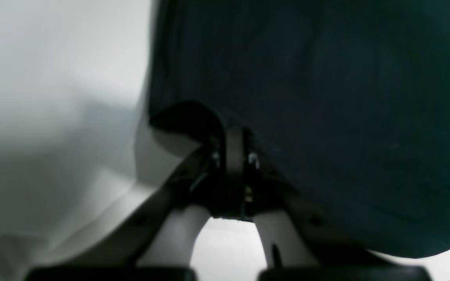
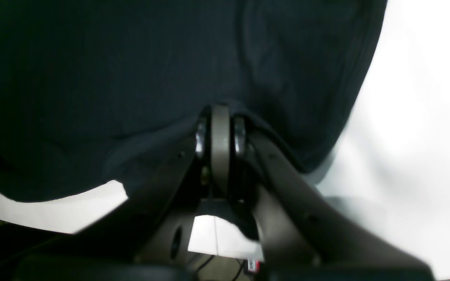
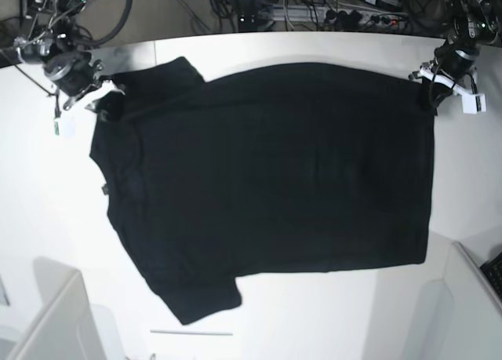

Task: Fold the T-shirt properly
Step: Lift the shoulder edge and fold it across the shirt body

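The black T-shirt (image 3: pixel 274 172) lies partly on the white table (image 3: pixel 329 321), its far edge lifted by both grippers, plain side up, collar to the left, hem to the right. A small neck tag (image 3: pixel 104 190) shows at the collar. My left gripper (image 3: pixel 430 93) is at the far right hem corner, shut on the cloth; the left wrist view shows the gripper (image 1: pixel 234 134) pinching the shirt's edge (image 1: pixel 326 117). My right gripper (image 3: pixel 106 105) is at the far left shoulder, shut on the cloth; the right wrist view shows the gripper (image 2: pixel 220 117) clamped on the shirt (image 2: pixel 131 78).
Cables and equipment (image 3: pixel 329 11) crowd the floor beyond the table's far edge. A white panel (image 3: pixel 47 313) stands at the near left and another (image 3: pixel 471 297) at the near right. Bare table surrounds the shirt.
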`<state>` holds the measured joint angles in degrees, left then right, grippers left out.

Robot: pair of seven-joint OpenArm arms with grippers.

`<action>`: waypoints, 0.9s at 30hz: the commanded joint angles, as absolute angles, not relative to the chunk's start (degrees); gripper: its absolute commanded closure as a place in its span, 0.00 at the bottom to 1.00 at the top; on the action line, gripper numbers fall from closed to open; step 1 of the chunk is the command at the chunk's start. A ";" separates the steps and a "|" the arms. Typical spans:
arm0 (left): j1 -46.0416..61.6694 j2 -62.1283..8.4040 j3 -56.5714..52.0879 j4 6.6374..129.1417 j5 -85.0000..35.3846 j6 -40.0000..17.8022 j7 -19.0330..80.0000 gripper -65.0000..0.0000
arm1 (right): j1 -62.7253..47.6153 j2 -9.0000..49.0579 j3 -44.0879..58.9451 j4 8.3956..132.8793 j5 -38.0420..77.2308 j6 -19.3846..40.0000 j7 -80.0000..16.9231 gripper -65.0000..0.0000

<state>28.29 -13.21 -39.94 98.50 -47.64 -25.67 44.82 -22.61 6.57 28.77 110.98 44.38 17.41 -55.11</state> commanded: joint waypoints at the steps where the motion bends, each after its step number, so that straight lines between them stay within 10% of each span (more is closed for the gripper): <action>1: 28.09 -13.93 -40.40 99.56 -48.48 -25.98 44.44 1.00 | -21.41 7.16 29.14 111.78 45.05 17.71 -54.90 1.00; 27: 21.58 -13.58 -40.48 103.69 -48.66 -17.10 46.73 1.00 | -6.81 6.64 24.84 105.80 32.22 17.71 -56.66 1.00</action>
<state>21.61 -12.71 -40.07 102.80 -48.05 -17.02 47.83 -7.64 5.98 24.62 104.90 31.51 17.56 -58.00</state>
